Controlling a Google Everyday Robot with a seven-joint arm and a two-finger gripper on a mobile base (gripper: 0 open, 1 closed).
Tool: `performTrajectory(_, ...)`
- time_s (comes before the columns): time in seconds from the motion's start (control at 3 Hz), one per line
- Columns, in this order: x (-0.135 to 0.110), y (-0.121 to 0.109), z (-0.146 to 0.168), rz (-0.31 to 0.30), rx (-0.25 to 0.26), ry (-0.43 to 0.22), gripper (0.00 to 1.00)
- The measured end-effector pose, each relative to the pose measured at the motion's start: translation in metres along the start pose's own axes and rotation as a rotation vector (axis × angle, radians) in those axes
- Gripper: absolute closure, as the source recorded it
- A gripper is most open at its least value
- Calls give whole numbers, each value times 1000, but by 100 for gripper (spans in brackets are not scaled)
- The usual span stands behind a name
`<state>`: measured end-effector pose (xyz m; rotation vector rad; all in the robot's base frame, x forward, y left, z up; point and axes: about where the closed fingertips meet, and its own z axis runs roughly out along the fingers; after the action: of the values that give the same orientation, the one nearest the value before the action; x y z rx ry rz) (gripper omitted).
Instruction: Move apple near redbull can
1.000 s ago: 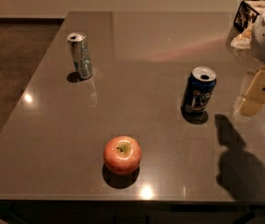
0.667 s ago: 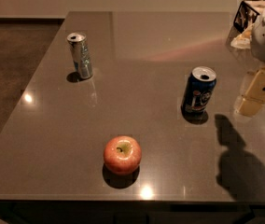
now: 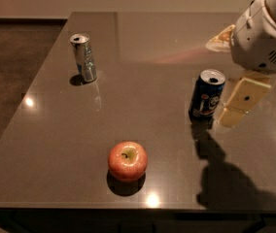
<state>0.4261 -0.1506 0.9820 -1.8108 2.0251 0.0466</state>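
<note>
The red-orange apple (image 3: pixel 127 160) sits on the dark table (image 3: pixel 147 38) near its front edge, stem dimple up. The slim silver redbull can (image 3: pixel 83 57) stands upright at the far left of the table, well apart from the apple. My gripper (image 3: pixel 242 103) hangs from the white arm (image 3: pixel 264 33) at the right, just right of a dark blue can and far from the apple. It holds nothing that I can see.
A wider dark blue can with a white logo (image 3: pixel 206 94) stands upright right of centre, next to the gripper. My gripper's other finger shows at the back right, partly behind the arm. The table's left edge drops to brown floor (image 3: pixel 11 57).
The arm and gripper have shifted left, closer to the dark blue can. The apple and both cans have not moved.
</note>
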Motion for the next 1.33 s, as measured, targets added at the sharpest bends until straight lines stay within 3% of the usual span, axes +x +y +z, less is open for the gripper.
performTrajectory(0.67, -53, 25, 46, -98, -78, -50, 0)
performTrajectory(1.33, -61, 66, 106, -227, -186, 18, 0)
